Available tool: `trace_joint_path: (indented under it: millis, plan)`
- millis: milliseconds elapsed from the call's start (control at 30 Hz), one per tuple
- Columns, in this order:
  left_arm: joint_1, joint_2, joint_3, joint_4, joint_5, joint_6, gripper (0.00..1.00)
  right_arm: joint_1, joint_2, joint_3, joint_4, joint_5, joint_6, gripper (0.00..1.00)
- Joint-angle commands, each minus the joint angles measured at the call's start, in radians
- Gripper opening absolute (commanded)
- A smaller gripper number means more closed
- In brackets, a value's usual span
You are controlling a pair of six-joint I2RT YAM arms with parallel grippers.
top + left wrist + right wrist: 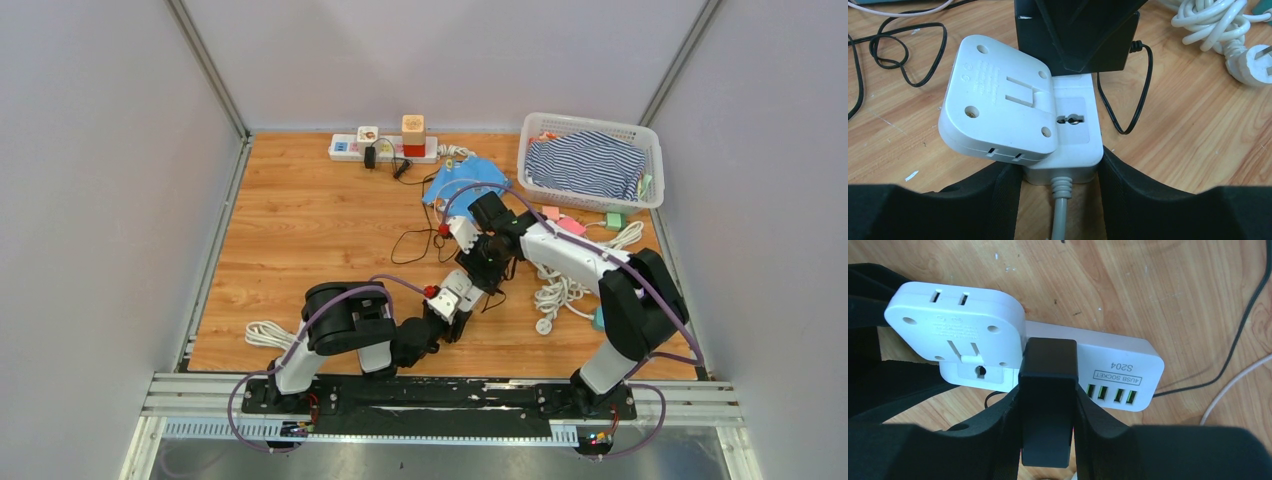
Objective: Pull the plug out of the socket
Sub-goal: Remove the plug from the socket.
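Note:
The white socket [1075, 132] is a small strip marked "4USB SOCKET" [1118, 367], lying on the wooden floor with a grey cord at its near end. My left gripper [1060, 177] is shut on that end of the strip, one black finger [1003, 192] on each side. A white square adapter [998, 102] rests tilted over the strip's left part. The black plug [1048, 390] stands on the socket's face with no gap showing, and my right gripper [1048, 412] is shut on its sides. In the top view both grippers, left [455, 300] and right [487, 262], meet at mid-table and hide part of the socket.
A thin black cord [1140, 90] runs from the plug. A coiled white cable [565, 290] with its plug [1250, 62] lies to the right. A basket [530, 130] of striped cloth, a blue cloth [465, 180] and another power strip [385, 148] sit at the back.

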State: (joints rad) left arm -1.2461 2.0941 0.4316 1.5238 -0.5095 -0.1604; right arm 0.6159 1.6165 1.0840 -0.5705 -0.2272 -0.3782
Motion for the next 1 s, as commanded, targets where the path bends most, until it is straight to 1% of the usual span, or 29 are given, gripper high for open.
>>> trace_joint_path:
  millis: [0, 33, 67, 100, 133, 167, 200, 233, 267, 300, 367, 400, 500, 533, 567, 600, 633, 700, 733, 767, 800, 833, 867, 967]
  plan:
    - [0.004, 0.025, -0.022, -0.001, -0.047, 0.002, 0.0, 0.002, -0.025, 0.018, -0.125, -0.273, -0.07, 0.0]
    - [0.004, 0.024, -0.022, -0.001, -0.051, 0.001, 0.0, 0.002, -0.045, 0.022, -0.141, -0.342, -0.084, 0.0]
    - [0.004, 0.024, -0.023, -0.001, -0.052, 0.001, 0.0, 0.002, -0.064, 0.018, -0.144, -0.377, -0.092, 0.0]
    - [0.004, 0.024, -0.024, -0.001, -0.053, 0.001, 0.0, 0.0, -0.077, 0.014, -0.134, -0.358, -0.083, 0.0]
    - [0.004, 0.024, -0.024, -0.001, -0.053, 0.0, 0.0, -0.001, -0.083, 0.006, -0.109, -0.294, -0.068, 0.0]
    - [0.004, 0.024, -0.024, -0.002, -0.054, -0.001, 0.0, -0.007, -0.08, -0.005, -0.078, -0.193, -0.05, 0.0]
    - [0.004, 0.024, -0.023, -0.001, -0.054, -0.001, 0.0, -0.016, -0.07, -0.012, -0.047, -0.038, -0.03, 0.0]
    - [0.004, 0.024, -0.023, -0.002, -0.051, -0.001, 0.0, -0.025, -0.045, -0.011, -0.025, 0.067, -0.013, 0.0]
    - [0.004, 0.024, -0.022, -0.001, -0.05, -0.001, 0.0, -0.036, -0.024, -0.008, -0.013, 0.146, -0.003, 0.0]
    - [0.003, 0.024, -0.022, -0.001, -0.05, 0.0, 0.0, -0.047, -0.009, -0.005, -0.012, 0.167, 0.002, 0.0]
    - [0.004, 0.024, -0.022, -0.002, -0.05, -0.001, 0.0, -0.05, -0.009, -0.005, -0.023, 0.11, -0.002, 0.0]
    - [0.004, 0.025, -0.022, -0.002, -0.05, -0.001, 0.0, -0.051, -0.016, -0.002, -0.037, 0.042, -0.008, 0.0]
    - [0.004, 0.024, -0.022, -0.001, -0.049, -0.001, 0.0, -0.05, -0.041, 0.014, -0.1, -0.227, -0.039, 0.0]
    - [0.003, 0.024, -0.022, -0.002, -0.048, -0.001, 0.0, -0.05, -0.048, 0.016, -0.114, -0.275, -0.045, 0.0]
    - [0.004, 0.024, -0.022, -0.002, -0.047, -0.001, 0.0, -0.05, -0.054, 0.017, -0.116, -0.287, -0.046, 0.0]
    - [0.004, 0.025, -0.023, -0.001, -0.048, -0.001, 0.0, -0.051, -0.057, 0.014, -0.107, -0.256, -0.044, 0.0]
    - [0.004, 0.023, -0.024, -0.001, -0.047, -0.001, 0.0, -0.05, -0.058, 0.009, -0.084, -0.189, -0.03, 0.0]
    - [0.003, 0.023, -0.024, -0.001, -0.047, -0.002, 0.0, -0.052, -0.049, -0.007, -0.03, 0.027, -0.003, 0.0]
    - [0.004, 0.023, -0.023, -0.002, -0.047, -0.002, 0.0, -0.06, -0.041, -0.01, -0.015, 0.1, 0.006, 0.0]
    - [0.004, 0.023, -0.024, -0.002, -0.047, -0.001, 0.0, -0.076, -0.035, -0.008, -0.013, 0.124, 0.015, 0.0]
    - [0.004, 0.023, -0.024, -0.001, -0.047, -0.001, 0.0, -0.084, -0.033, -0.006, -0.017, 0.106, 0.017, 0.0]
    - [0.004, 0.024, -0.024, -0.001, -0.048, -0.001, 0.0, -0.084, -0.036, -0.007, -0.025, 0.063, 0.013, 0.0]
    - [0.004, 0.024, -0.022, -0.002, -0.049, -0.001, 0.0, -0.084, -0.039, -0.006, -0.04, -0.018, 0.002, 0.0]
    - [0.004, 0.024, -0.022, -0.002, -0.047, -0.001, 0.0, -0.082, -0.035, 0.022, -0.134, -0.335, -0.056, 0.0]
